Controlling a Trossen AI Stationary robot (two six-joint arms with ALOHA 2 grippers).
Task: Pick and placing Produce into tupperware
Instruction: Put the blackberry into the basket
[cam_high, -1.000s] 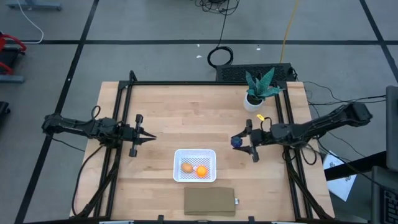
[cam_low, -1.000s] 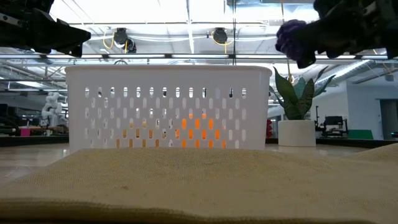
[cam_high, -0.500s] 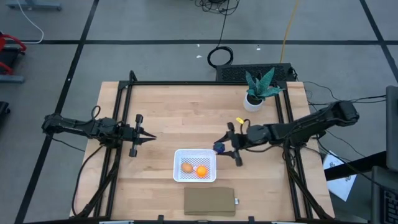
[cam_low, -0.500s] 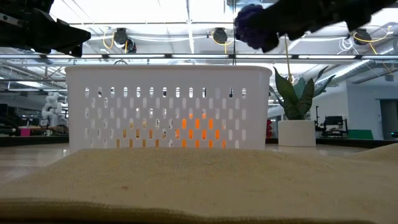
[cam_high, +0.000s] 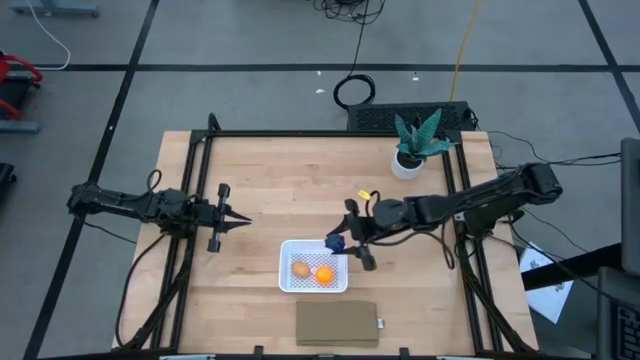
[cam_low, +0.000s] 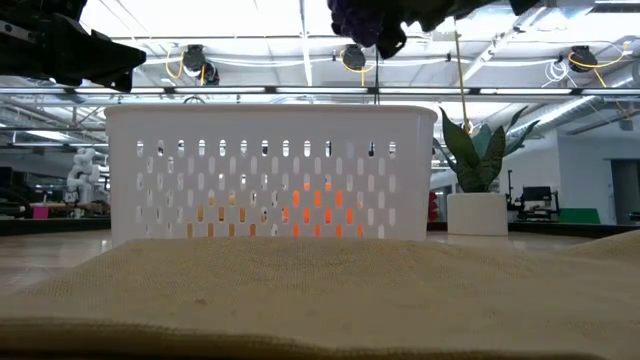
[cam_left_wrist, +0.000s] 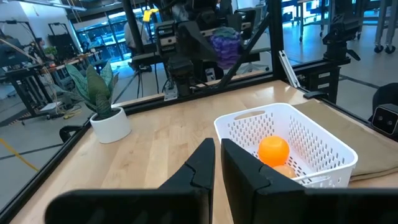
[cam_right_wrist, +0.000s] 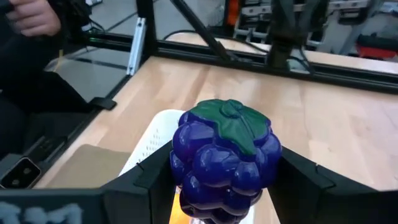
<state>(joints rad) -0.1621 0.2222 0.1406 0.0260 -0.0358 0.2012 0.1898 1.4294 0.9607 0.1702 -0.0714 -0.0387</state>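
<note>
Our right hand (cam_high: 340, 243) has carried the grapes (cam_high: 335, 243) to the basket's (cam_high: 313, 285) rim, fingers clamped on them. Our left hand (cam_high: 238, 222) waits apart, fingers closed, holding nothing.

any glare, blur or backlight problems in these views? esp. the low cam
Low view: bright ceiling lights backlight the scene, so the right gripper and purple fruit read nearly as silhouettes above the white basket; the tan pad close to the lens is soft. Right wrist view: fruit sharp, background blurred. High view: evenly lit, no glare.
</note>
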